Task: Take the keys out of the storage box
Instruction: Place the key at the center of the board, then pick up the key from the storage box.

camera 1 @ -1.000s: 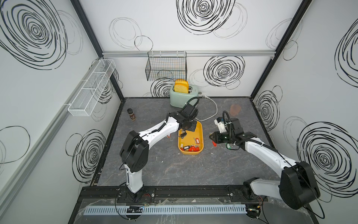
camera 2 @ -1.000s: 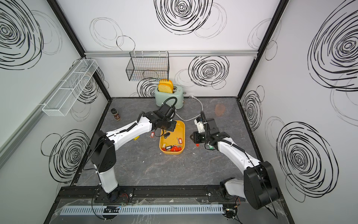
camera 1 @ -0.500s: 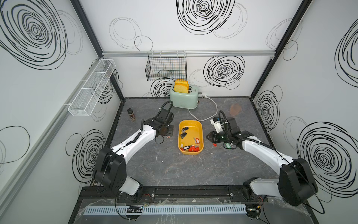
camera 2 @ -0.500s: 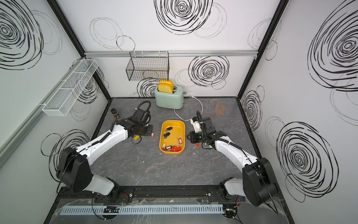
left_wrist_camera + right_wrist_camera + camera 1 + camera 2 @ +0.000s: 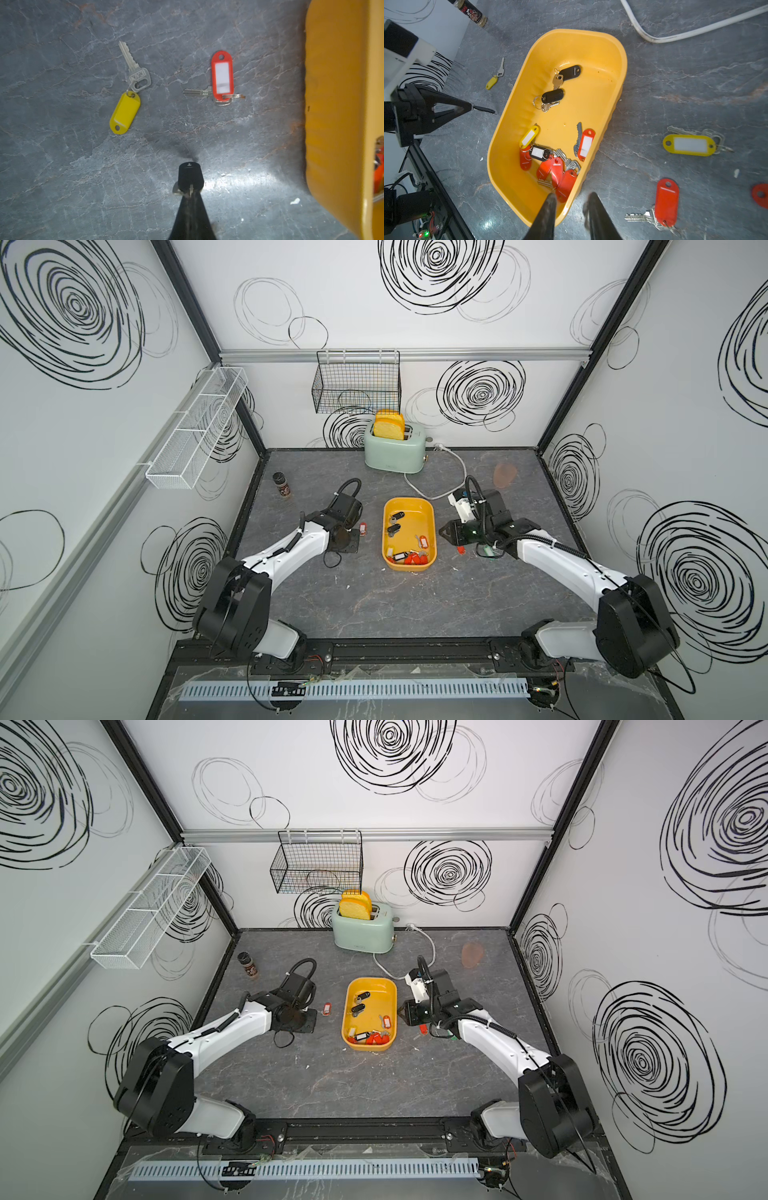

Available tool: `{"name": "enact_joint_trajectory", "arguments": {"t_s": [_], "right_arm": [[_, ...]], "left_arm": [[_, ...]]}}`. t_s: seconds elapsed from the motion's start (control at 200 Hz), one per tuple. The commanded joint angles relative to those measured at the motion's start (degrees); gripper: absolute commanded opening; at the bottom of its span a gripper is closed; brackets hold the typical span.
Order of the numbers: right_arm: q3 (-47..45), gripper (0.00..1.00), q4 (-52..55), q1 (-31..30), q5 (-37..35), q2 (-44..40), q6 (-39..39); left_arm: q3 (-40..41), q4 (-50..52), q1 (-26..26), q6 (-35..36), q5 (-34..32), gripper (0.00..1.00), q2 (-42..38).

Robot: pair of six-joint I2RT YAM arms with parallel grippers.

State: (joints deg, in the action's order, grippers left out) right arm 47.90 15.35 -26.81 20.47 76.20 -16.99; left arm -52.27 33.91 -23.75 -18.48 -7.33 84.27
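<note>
The storage box (image 5: 422, 516) is being hemmed in by loose keys on the counter (image 5: 415, 614). A yellow-tagged key (image 5: 124, 112) and a red-tagged key (image 5: 222, 78) are lying on the left arm's side. A second yellow-tagged key (image 5: 689, 144) and a second red-tagged key (image 5: 666, 202) are lying on the right arm's side. A mint toaster (image 5: 395, 452) is standing well apart at the back wall. Its white cable (image 5: 455, 472) is curving past the box's far corner without touching it. A spice bottle (image 5: 281, 485) is standing by the left wall.

In both top views the box is being shown with its long axis running from the front rail toward the toaster. Inside it, two black-tagged keys (image 5: 570, 72) are lying toward the toaster end. A heap of mostly red-tagged keys (image 5: 556, 172) is piled at the front end (tags pointing every way).

The jaws of the left gripper (image 5: 189, 199) are being pressed together on a held black-tagged key (image 5: 190, 175). It is low over the counter, beside the box's outer wall. Its tag is sticking straight out from the tips, in line with the fingers; whether it is touching the counter cannot be told.

The jaws of the right gripper (image 5: 572, 199) are being held apart with nothing gripped. One finger is over the box's inside and the other is outside its wall.
</note>
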Motion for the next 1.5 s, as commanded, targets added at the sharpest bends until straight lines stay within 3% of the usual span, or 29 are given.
{"name": "enact_joint_trajectory", "arguments": {"t_s": [0.0, 0.375, 0.525, 0.6, 1.121, 1.496], "right_arm": [[1.4, 0.3, 0.2, -0.3, -0.5, 0.5, -0.3], [1.1, 0.3, -0.1, -0.3, -0.7, 0.7, -0.1], [0.6, 0.31, -0.3, -0.3, -1.0, 0.4, -0.2], [0.5, 0.31, -0.4, -0.3, -1.2, 0.4, -0.2], [0.9, 0.31, -0.4, -0.1, -1.0, 0.3, 0.8], [0.2, 0.3, 0.2, 1.5, -0.2, -1.2, 1.2]], "left_arm": [[1.3, -2.5, -1.5, -1.6, -0.1, 0.0, 1.0], [3.3, -4.1, -6.5, -4.3, 1.0, 0.03, 2.9], [2.8, -4.0, -7.3, -4.9, 1.1, 0.24, 3.4], [2.0, -3.3, -7.3, -4.8, 0.8, 0.3, 3.1], [-8.6, 0.3, -7.4, -3.8, 1.8, 0.36, 2.1], [-16.1, -1.8, -12.8, -0.7, 7.2, 0.41, 6.0]]}}
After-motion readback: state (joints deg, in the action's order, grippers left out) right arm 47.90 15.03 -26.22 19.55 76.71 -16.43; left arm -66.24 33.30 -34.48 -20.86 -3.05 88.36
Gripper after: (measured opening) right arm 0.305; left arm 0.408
